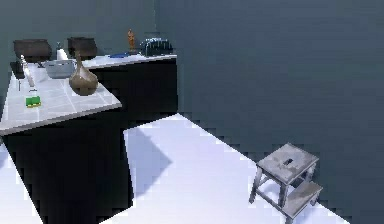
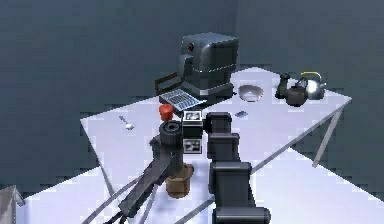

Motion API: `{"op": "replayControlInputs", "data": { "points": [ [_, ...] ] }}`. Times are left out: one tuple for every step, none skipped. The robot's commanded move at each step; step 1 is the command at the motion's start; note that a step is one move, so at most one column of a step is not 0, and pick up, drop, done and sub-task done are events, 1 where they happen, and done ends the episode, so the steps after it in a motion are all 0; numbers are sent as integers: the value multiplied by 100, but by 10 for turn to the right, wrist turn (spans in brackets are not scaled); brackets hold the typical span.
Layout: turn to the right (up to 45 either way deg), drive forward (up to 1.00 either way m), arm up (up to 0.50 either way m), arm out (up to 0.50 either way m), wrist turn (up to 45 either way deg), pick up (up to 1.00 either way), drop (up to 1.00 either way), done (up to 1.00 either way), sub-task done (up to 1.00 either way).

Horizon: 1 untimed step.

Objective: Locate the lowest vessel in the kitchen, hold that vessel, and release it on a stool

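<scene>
A wooden step stool (image 1: 288,178) stands on the pale floor at the forward view's lower right. On the dark-fronted counter (image 1: 60,112) sit a brown round-bellied vase (image 1: 83,78) and a grey bowl (image 1: 58,68). In the arm side view the dark arm (image 2: 236,190) rises from the bottom edge, and my gripper (image 2: 140,198) reaches down to its left. A small brown vessel-like thing (image 2: 180,183) shows just beside the gripper's body, over the near edge of a white table (image 2: 120,140). I cannot tell whether the gripper holds it.
The white table carries a coffee machine (image 2: 208,62), a dark kettle (image 2: 300,88), a small bowl (image 2: 249,93) and a red thing (image 2: 167,110). A toaster (image 1: 155,46) and a bottle (image 1: 131,40) stand on the far counter. Open floor lies between the counter and the stool.
</scene>
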Motion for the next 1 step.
{"op": "replayControlInputs", "data": {
  "points": [
    [0, 0, 0, 0, 450, 0, 0, 0, 0]
  ]
}}
